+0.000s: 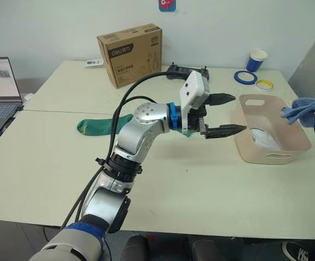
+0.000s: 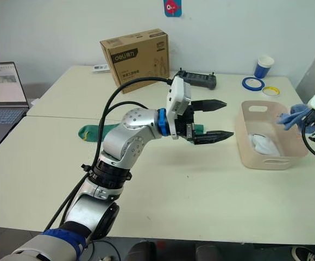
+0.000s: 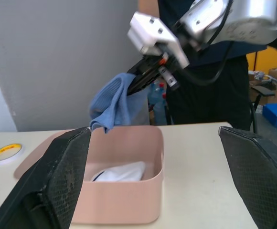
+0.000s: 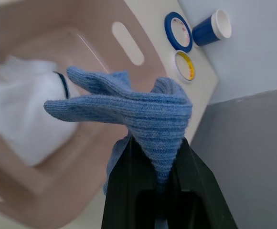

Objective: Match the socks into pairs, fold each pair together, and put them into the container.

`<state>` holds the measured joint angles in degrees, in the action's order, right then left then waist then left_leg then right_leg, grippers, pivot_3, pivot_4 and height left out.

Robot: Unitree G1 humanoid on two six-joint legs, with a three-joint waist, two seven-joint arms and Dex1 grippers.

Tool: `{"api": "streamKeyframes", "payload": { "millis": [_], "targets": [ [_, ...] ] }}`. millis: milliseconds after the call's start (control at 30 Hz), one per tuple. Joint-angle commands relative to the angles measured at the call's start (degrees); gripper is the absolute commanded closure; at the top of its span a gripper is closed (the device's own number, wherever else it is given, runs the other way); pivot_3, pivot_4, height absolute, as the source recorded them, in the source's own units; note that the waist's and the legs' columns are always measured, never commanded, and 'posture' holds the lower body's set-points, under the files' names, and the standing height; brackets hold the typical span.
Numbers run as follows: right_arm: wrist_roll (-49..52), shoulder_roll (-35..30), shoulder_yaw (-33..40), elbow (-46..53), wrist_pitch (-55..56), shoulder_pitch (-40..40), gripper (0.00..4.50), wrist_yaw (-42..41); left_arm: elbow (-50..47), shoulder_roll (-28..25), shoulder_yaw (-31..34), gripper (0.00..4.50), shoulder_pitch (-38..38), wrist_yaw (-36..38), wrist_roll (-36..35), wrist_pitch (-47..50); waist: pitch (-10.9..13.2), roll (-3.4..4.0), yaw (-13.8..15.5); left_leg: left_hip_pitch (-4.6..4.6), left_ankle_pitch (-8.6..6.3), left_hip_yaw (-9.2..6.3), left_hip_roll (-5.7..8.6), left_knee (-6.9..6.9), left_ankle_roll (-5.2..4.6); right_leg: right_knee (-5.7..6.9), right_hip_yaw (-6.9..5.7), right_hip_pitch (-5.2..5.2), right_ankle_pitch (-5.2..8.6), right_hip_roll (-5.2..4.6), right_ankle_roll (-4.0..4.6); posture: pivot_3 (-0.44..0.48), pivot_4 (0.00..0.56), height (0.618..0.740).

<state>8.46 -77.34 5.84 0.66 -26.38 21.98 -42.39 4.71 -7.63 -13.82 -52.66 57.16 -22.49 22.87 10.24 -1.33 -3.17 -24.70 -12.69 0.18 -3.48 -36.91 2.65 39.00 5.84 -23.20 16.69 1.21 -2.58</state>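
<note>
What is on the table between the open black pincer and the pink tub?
Nothing: in the left eye view, bare table lies between the left pincer and the pink tub. The tub holds a white sock bundle.

Pink container (image 1: 270, 157) open-topped, white socks (image 1: 265, 140) low inside, room above. Left gripper (image 1: 227, 115), fingers spread, hovers at container's 9 o'clock, blocking that side. Cup (image 1: 258, 60) and tape rolls (image 1: 245, 77) crowd its 12 o'clock. Table (image 1: 201, 190) bare at 6 o'clock.

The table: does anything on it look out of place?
Only two green socks lie flat on the table, partly hidden by the left arm. The rest looks orderly: white socks in the container.
</note>
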Motion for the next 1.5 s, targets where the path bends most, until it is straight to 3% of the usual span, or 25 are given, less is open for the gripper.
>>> {"api": "streamKeyframes", "payload": {
  "millis": [33, 167, 267, 433, 633, 800, 1067, 1167, 1333, 1433, 1500],
  "targets": [
    [-6.09, 2.9, -4.6, -5.24, 7.65, 4.88, 4.5, -0.04, -1.65, -0.05, -1.32, 0.05, 1.0, 0.57, 1.12, -1.73, 0.0, 0.01, -0.12, 0.0, 0.01, 0.0, 0.01, 0.0, 0.01, 0.0, 0.0, 0.0, -0.01, 0.0, -0.01, 0.0, 0.15, 0.74],
    [-14.16, 8.61, -12.33, -14.56, 16.58, 11.13, 4.5, -0.51, -2.13, -0.92, -1.18, 0.05, 1.66, -0.27, 1.9, -1.35, 0.01, 0.07, -0.07, 0.01, 0.02, 0.0, 0.01, -0.04, 0.01, 0.04, 0.01, 0.0, -0.11, 0.01, 0.03, 0.0, 0.15, 0.74],
    [-16.1, 10.83, -14.05, -17.38, 19.16, 11.81, 4.5, -2.44, -3.16, -1.32, -1.32, 0.05, 2.23, -0.68, 1.74, -0.68, 0.0, 0.08, 0.15, 0.0, 0.03, 0.0, 0.01, -0.04, 0.01, 0.04, 0.0, 0.01, -0.14, 0.0, 0.09, 0.0, 0.15, 0.74],
    [-14.52, 11.9, -16.59, -16.17, 18.79, 10.8, 4.5, -14.39, -4.99, -2.23, -1.39, 0.05, 2.94, -1.65, 2.18, 0.96, 0.0, 0.09, 0.87, -0.02, 0.03, -0.01, 0.02, -0.05, 0.01, 0.03, -0.02, 0.02, -0.21, -0.03, 0.2, 0.0, 0.15, 0.74],
    [-16.1, 13.0, -17.62, -20.62, 19.68, 14.92, 4.5, -21.39, -4.26, -2.05, -1.66, 0.05, 2.22, -2.03, 2.8, 0.56, -0.01, 0.11, 1.28, 0.0, 0.04, -0.04, 0.02, -0.08, 0.01, 0.06, -0.07, 0.04, -0.23, -0.02, 0.22, 0.0, 0.15, 0.74],
    [-16.16, 14.25, -17.5, -23.89, 19.83, 19.22, 2.86, -25.47, -3.39, -1.96, -1.49, 0.0, 1.93, -1.79, 3.14, 0.22, 0.0, 0.16, 1.29, 0.0, 0.04, -0.04, 0.02, -0.11, 0.02, 0.08, -0.06, 0.05, -0.24, -0.03, 0.23, 0.0, 0.15, 0.74],
    [-11.86, 12.03, -14.73, -21.31, 13.96, 23.25, 0.02, -35.18, -2.13, -3.19, -0.94, 0.0, 2.17, -0.62, 3.51, -0.78, -0.02, 0.2, 1.33, 0.0, 0.04, -0.05, 0.02, -0.11, 0.02, 0.08, -0.08, 0.05, -0.24, -0.03, 0.24, 0.0, 0.15, 0.74],
    [-8.71, 11.14, -13.42, -19.23, 8.63, 24.89, 0.02, -39.16, -1.69, -3.41, -1.01, 0.0, 1.94, -0.49, 3.64, -1.01, -0.01, 0.2, 1.38, 0.0, 0.04, -0.06, 0.03, -0.11, 0.02, 0.09, -0.09, 0.06, -0.25, -0.04, 0.24, 0.0, 0.15, 0.74],
    [-13.09, 11.91, -13.34, -26.36, 13.16, 30.59, 0.02, -30.93, -1.28, -3.32, -0.91, 0.0, 1.81, -0.52, 3.96, -1.45, -0.02, 0.24, 1.32, 0.01, 0.05, -0.05, 0.02, -0.13, 0.01, 0.11, -0.09, 0.06, -0.26, -0.04, 0.26, 0.0, 0.15, 0.74],
    [-15.09, 11.76, -13.96, -29.09, 17.61, 29.29, 0.6, -28.78, -1.36, -3.25, -1.13, 0.0, 1.99, -0.5, 4.12, -1.62, -0.01, 0.24, 1.36, 0.01, 0.05, -0.05, 0.02, -0.13, 0.01, 0.11, -0.12, 0.06, -0.26, -0.04, 0.26, 0.0, 0.15, 0.74],
    [-16.14, 12.09, -14.12, -30.0, 19.91, 27.91, 1.37, -27.6, -1.51, -3.23, -1.3, 0.0, 2.07, -0.45, 4.15, -1.64, -0.01, 0.24, 1.48, 0.01, 0.05, -0.03, 0.03, -0.13, 0.01, 0.09, -0.1, 0.07, -0.26, -0.06, 0.26, 0.0, 0.15, 0.74]
  ]
}}
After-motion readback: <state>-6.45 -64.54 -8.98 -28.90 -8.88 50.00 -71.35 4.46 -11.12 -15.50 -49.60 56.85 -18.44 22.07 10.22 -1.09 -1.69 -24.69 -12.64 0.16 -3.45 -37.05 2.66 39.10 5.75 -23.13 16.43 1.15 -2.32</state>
